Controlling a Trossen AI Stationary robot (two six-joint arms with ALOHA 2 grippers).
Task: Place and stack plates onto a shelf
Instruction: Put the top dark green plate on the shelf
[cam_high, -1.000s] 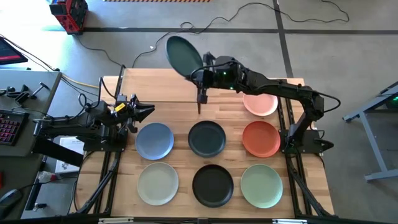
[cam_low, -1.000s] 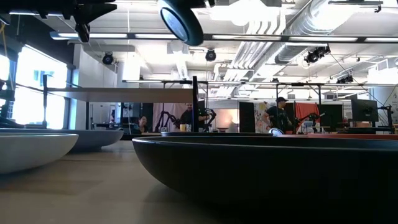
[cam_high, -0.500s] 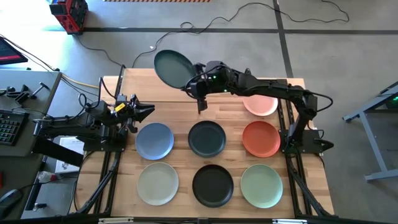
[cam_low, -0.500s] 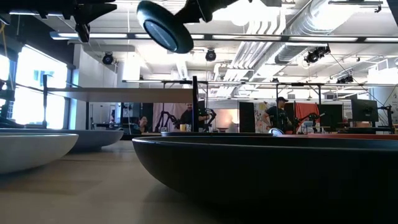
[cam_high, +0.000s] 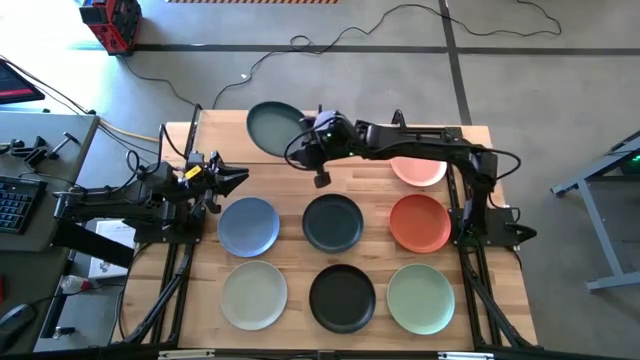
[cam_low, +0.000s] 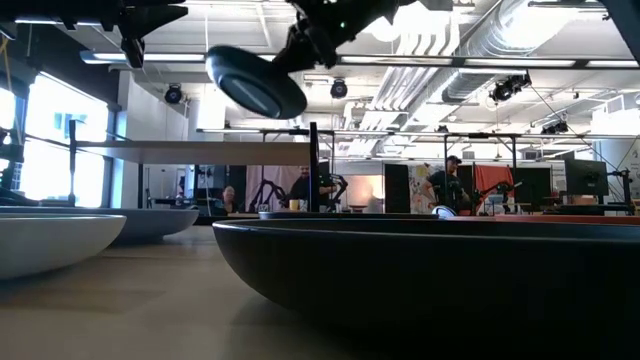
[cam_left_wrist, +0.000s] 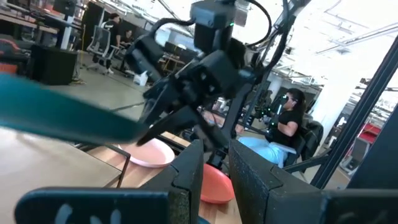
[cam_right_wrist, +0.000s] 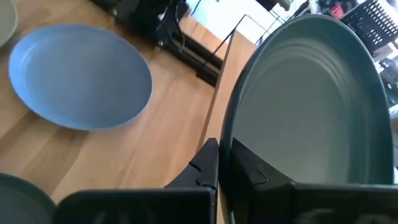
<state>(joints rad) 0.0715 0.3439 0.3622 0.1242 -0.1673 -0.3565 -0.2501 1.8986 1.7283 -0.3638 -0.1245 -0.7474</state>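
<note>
Dark teal plate (cam_high: 272, 126) pinched at its rim by the right gripper (cam_high: 306, 146), held tilted above the shelf (cam_high: 240, 140); left gripper (cam_high: 232, 178) beside the blue plate (cam_high: 248, 225), fingers narrowly apart, empty

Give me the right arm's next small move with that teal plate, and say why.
Probably lower the plate flat onto the shelf. The right gripper is shut on the rim of the teal plate, which hangs tilted in the air above the shelf at its left end. Nothing lies on the board beneath it, so levelling and setting it down looks right.
</note>
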